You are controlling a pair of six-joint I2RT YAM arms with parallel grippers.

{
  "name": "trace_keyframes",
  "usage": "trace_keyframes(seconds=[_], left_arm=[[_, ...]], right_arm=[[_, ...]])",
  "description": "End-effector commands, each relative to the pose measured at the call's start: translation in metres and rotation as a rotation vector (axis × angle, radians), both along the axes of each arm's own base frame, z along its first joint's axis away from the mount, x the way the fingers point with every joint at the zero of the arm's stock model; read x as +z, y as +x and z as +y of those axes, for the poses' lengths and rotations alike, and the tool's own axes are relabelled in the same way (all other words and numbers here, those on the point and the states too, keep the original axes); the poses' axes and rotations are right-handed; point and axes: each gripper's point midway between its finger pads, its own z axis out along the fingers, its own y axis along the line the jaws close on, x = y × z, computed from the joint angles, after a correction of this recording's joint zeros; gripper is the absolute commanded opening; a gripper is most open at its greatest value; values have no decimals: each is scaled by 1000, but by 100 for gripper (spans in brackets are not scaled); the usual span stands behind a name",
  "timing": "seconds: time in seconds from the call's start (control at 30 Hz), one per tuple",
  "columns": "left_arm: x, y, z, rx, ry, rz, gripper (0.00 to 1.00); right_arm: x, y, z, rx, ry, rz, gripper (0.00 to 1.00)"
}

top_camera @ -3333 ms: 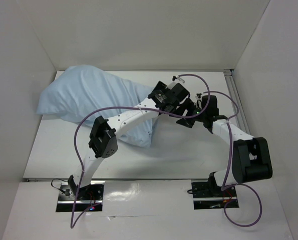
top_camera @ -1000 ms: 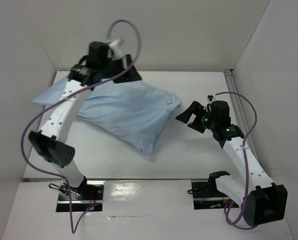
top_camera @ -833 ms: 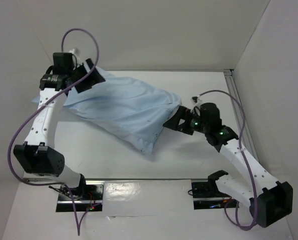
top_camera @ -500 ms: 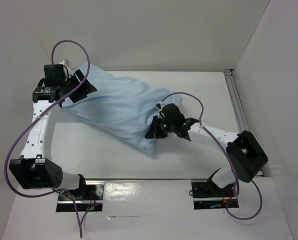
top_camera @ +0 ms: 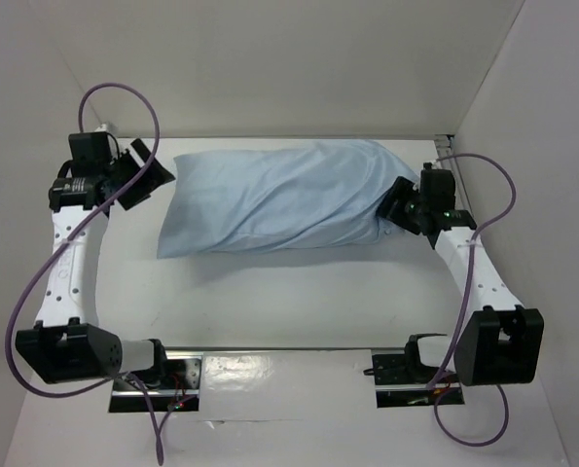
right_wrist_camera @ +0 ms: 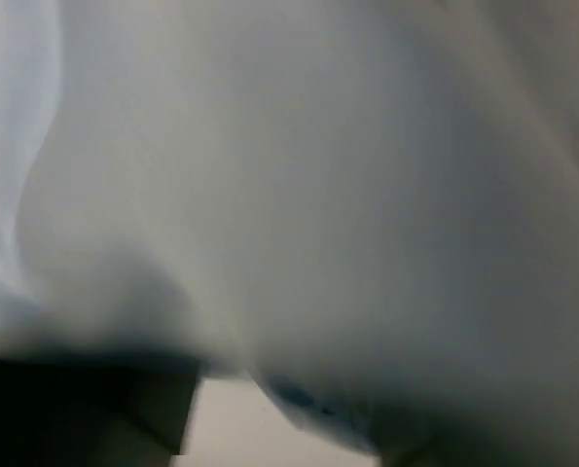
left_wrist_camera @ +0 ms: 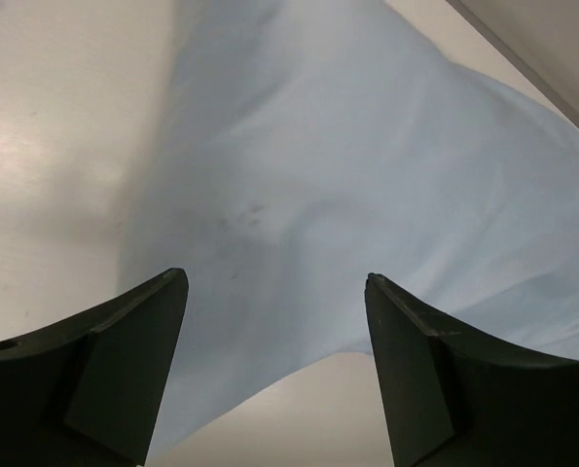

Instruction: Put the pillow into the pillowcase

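The light blue pillowcase (top_camera: 270,199) lies plump and lengthwise across the back of the table. The pillow is hidden; no white cushion shows. My left gripper (top_camera: 143,177) hovers just off the case's left end, open. In the left wrist view its gripper (left_wrist_camera: 274,280) has nothing between the jaws, and the pillowcase (left_wrist_camera: 367,185) spreads beyond them. My right gripper (top_camera: 403,204) presses against the case's right end. The right wrist view is filled with blurred fabric of the pillowcase (right_wrist_camera: 318,195), with dark fingers (right_wrist_camera: 75,413) at the lower left and right; the jaw gap shows between them at the bottom.
White walls enclose the table (top_camera: 270,292) on the left, back and right. A metal rail (top_camera: 461,195) runs along the right edge beside the right arm. Purple cables loop above both arms.
The pillowcase swung from a diagonal lie to straight along the back. My right gripper stayed near its right end. My left gripper opened wider and drew off the left end.
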Motion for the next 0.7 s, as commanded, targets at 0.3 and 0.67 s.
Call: trace_keyframes(seconds=[0.3,0.67], left_arm=[[-81,-99,53,307,72,278,100],[-103,-85,22,137,-98,235,100]], right_arm=[[34,-81,-70,-234,-143,107,96],[26,-104,5,-90,277,102,100]])
